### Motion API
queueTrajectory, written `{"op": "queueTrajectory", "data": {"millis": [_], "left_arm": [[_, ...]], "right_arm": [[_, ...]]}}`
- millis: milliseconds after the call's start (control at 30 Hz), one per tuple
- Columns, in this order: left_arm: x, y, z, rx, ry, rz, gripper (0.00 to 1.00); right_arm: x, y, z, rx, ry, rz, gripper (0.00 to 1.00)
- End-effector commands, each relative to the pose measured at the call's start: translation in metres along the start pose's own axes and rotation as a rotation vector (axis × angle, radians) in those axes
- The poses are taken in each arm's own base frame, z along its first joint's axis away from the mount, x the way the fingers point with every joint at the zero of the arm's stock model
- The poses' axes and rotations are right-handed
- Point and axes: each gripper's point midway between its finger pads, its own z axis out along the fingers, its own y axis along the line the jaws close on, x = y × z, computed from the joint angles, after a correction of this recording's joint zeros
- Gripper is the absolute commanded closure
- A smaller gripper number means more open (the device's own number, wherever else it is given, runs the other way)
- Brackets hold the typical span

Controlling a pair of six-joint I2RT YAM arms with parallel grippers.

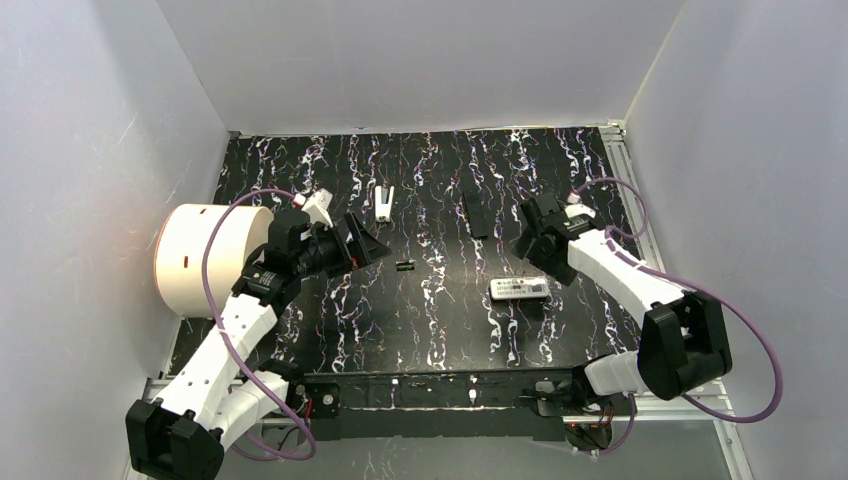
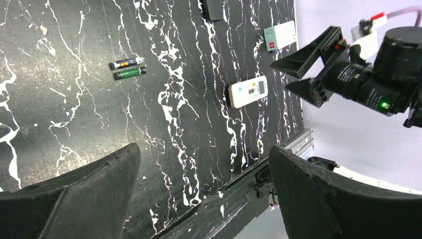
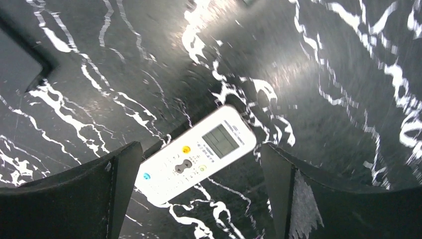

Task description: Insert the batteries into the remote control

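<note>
- Batteries (image 2: 130, 73), thin green and bluish cells, are lying near the wide-jawed, empty left gripper (image 1: 363, 242).
- Right gripper (image 1: 528, 235), jaws also wide and empty, is hovering over the white plastic remote control (image 3: 196, 154).
- Next is probably gripping it and turning it over.

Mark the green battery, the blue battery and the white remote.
green battery (image 2: 130, 73): left wrist view, middle of its body.
blue battery (image 2: 127, 62): left wrist view, middle of its body.
white remote (image 3: 196, 159): right wrist view, face just below the screen.

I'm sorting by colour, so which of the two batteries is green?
The green battery, nearer the left gripper than the blue-and-orange battery lying alongside it.
</note>
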Motion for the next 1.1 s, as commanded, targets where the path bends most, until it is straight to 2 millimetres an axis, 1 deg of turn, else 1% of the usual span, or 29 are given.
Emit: {"op": "queueTrajectory", "data": {"millis": [0, 67, 167, 233, 367, 567, 767, 900, 967, 1000, 1067], "left_arm": [[0.002, 0.0, -0.001, 0.015, -0.005, 0.017, 0.02], [0.004, 0.001, -0.001, 0.015, -0.004, 0.018, 0.02], [0.005, 0.004, -0.001, 0.01, -0.01, 0.021, 0.01], [0.006, 0.006, -0.001, 0.006, -0.013, 0.021, 0.02], [0.006, 0.005, -0.002, 0.006, -0.012, 0.024, 0.02], [0.007, 0.006, -0.003, 0.002, -0.01, 0.024, 0.02], [0.009, 0.007, -0.002, 0.003, -0.002, 0.012, 0.02], [0.008, 0.006, -0.003, 0.005, -0.005, 0.013, 0.01], [0.009, 0.006, -0.003, 0.003, -0.002, 0.012, 0.02], [0.009, 0.006, -0.002, 0.004, 0.0, 0.012, 0.01], [0.01, 0.006, -0.002, 0.004, 0.002, 0.009, 0.02]], "right_arm": [[0.025, -0.015, -0.002, 0.096, 0.066, 0.37, 0.01], [0.031, -0.011, -0.003, 0.098, 0.108, 0.442, 0.01], [0.036, -0.004, -0.005, 0.096, 0.146, 0.497, 0.01], [0.039, -0.002, -0.001, 0.089, 0.154, 0.516, 0.01], [0.052, 0.0, 0.009, 0.1, 0.2, 0.553, 0.01], [0.067, 0.002, 0.023, 0.118, 0.243, 0.548, 0.01], [0.069, 0.001, 0.036, 0.145, 0.233, 0.541, 0.02], [0.067, -0.008, 0.043, 0.199, 0.209, 0.498, 0.05], [0.068, -0.011, 0.045, 0.218, 0.203, 0.471, 0.09], [0.067, -0.013, 0.046, 0.224, 0.202, 0.458, 0.15], [0.063, -0.014, 0.046, 0.226, 0.183, 0.426, 0.32]]}}
